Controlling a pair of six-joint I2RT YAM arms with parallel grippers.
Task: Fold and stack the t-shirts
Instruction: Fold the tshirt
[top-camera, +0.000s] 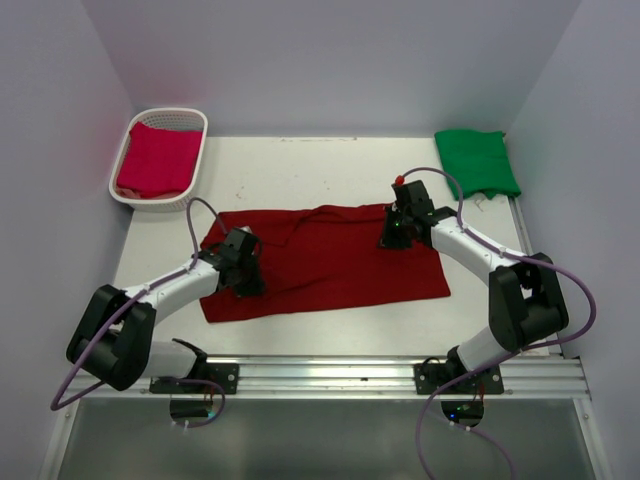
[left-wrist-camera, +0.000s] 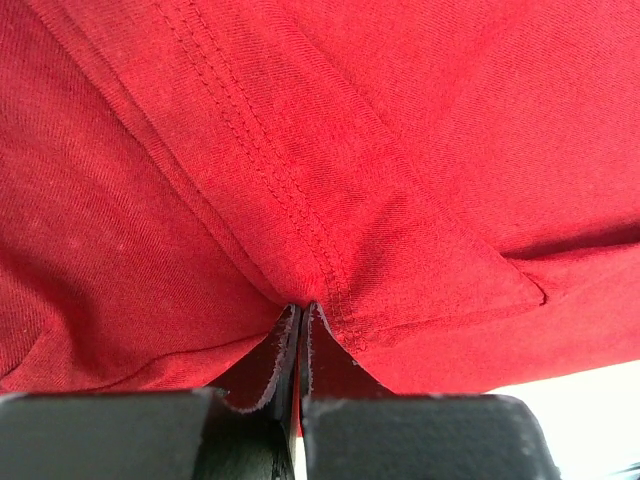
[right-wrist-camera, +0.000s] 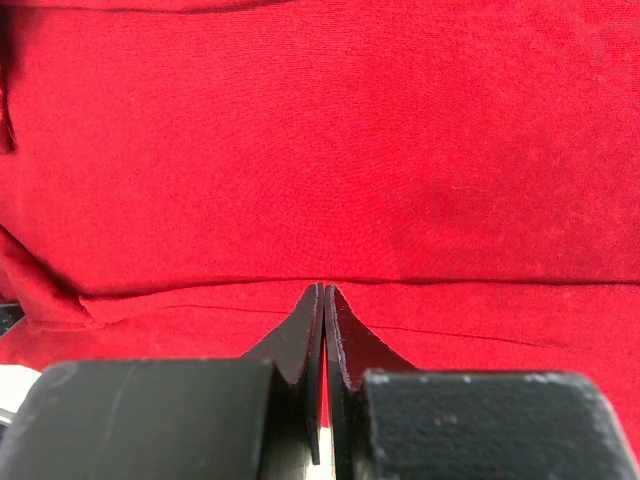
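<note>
From above, a maroon t-shirt (top-camera: 330, 262) lies spread across the middle of the counter (top-camera: 330, 170). The left gripper (top-camera: 248, 284) is down on its near left part and the right gripper (top-camera: 393, 238) hovers above its far right part. A green t-shirt (top-camera: 477, 160) sits folded at the far right corner, well apart. A crimson t-shirt (top-camera: 158, 158) lies folded in a white basket (top-camera: 170, 115) at far left.

At the left wrist, the left gripper (left-wrist-camera: 301, 310) is clenched on maroon cloth beside a stitched hem (left-wrist-camera: 270, 170), creases running to its tips.

At the right wrist, the right gripper (right-wrist-camera: 322, 290) is shut and empty above the shirt.
</note>
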